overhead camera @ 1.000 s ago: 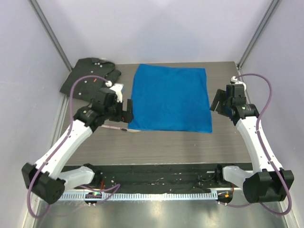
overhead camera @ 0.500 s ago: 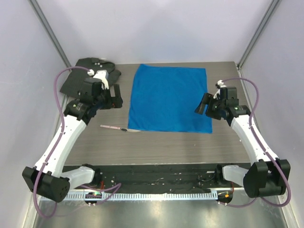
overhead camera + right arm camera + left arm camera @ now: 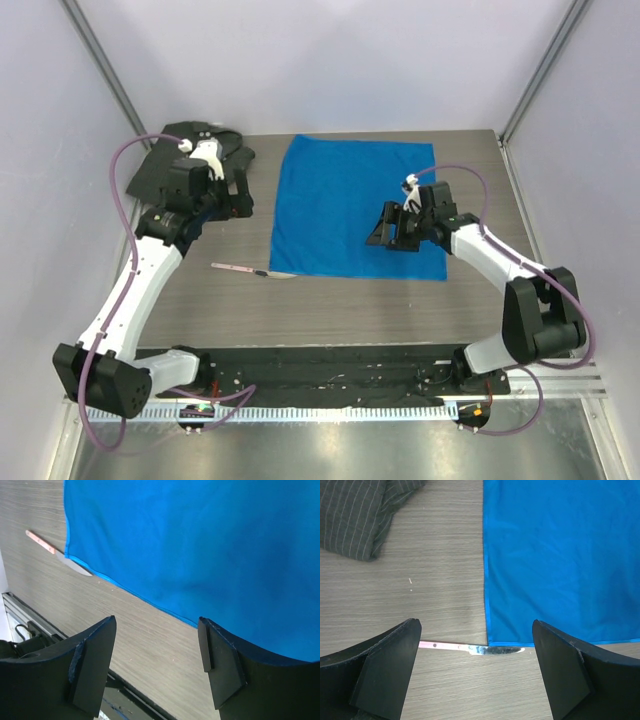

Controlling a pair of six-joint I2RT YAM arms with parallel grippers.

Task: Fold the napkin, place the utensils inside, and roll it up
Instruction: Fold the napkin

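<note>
The bright blue napkin [image 3: 350, 205] lies spread flat at the middle back of the table, filling the left wrist view's upper right [image 3: 555, 555] and most of the right wrist view [image 3: 200, 540]. The knife [image 3: 250, 270], pink handle and silver blade, lies on the wood by the napkin's near left corner, blade tip at the hem [image 3: 470, 647], and shows small in the right wrist view [image 3: 55, 552]. My left gripper [image 3: 235, 195] hangs open and empty above the table left of the napkin [image 3: 476, 630]. My right gripper [image 3: 385, 232] hovers open and empty over the napkin's near right part [image 3: 156, 622].
A dark grey-black shirt [image 3: 185, 165] lies crumpled at the back left corner, its striped cloth [image 3: 355, 515] close to my left arm. White walls close in both sides. A black rail [image 3: 330, 365] runs along the near table edge.
My left gripper has drawn back and left, away from the knife toward the shirt. My right gripper has swung left from the table's right side to above the napkin. Napkin and knife have not moved.
</note>
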